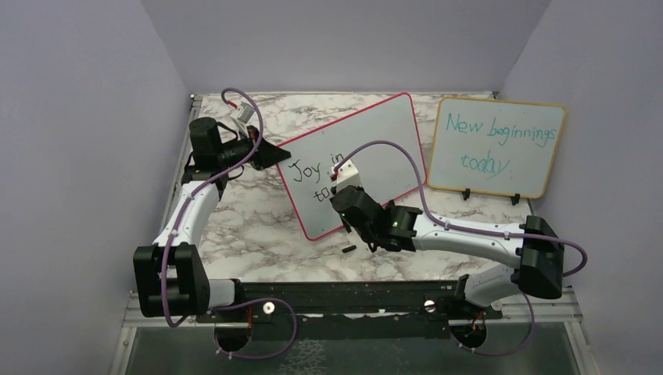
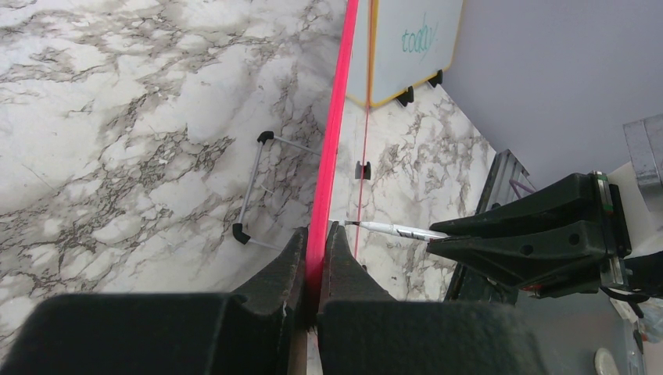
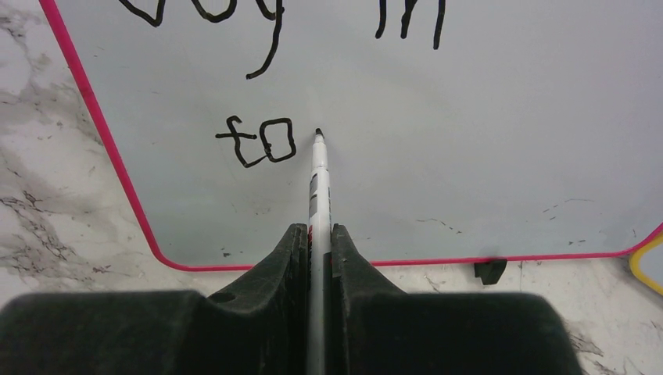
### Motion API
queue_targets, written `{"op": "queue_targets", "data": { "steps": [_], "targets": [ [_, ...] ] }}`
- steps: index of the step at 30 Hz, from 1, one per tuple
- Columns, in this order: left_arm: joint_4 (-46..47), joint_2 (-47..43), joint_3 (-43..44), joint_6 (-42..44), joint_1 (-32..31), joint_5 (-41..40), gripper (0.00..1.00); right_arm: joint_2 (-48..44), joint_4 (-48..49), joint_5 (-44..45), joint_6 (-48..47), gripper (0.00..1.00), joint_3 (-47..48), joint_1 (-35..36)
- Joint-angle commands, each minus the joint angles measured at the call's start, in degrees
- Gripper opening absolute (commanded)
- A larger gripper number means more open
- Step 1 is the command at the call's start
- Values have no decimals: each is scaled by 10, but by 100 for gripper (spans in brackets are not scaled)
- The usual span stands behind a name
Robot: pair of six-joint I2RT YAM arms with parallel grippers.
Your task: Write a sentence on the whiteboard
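Up close, the right gripper [image 3: 319, 232] clenches a white marker [image 3: 319, 176], its tip at the red-framed whiteboard [image 3: 485, 117] standing mid-table. The black sentence [image 3: 258, 142] reads "Joy in to". The left gripper [image 2: 317, 236] clamps the board's edge.

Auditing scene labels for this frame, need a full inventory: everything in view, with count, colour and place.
whiteboard: 1, white with red-pink frame, mid-table, left edge clamped
sentence: unfinished, black ink, "Joy in" above "to" on the whiteboard
marker: 1, white barrel, black tip at the board just right of "to"
yellow-framed board: 1, white, teal "New beginnings today", far right, propped upright
wire stand: 1, grey with black feet, on the table behind the whiteboard
small black piece: 1, on the table below the whiteboard; cannot tell what it is
table: 1, white-grey marble
cables: purple, along both arms
left gripper: black, shut on the whiteboard's edge
right gripper: black, shut on the marker
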Motion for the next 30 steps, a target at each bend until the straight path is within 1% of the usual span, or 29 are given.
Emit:
{"op": "queue_targets", "data": {
  "steps": [1, 15, 30],
  "targets": [
    [-43, 14, -11, 63, -6, -70, 0, 1, 29, 13, -2, 1, 10, -5],
    [-43, 14, -10, 63, -6, -70, 0, 0, 30, -25, -12, 1, 8, -5],
    [-43, 15, -10, 63, -6, -70, 0, -7, -15, -41, 2, 0, -6, -4]
  ]
}}
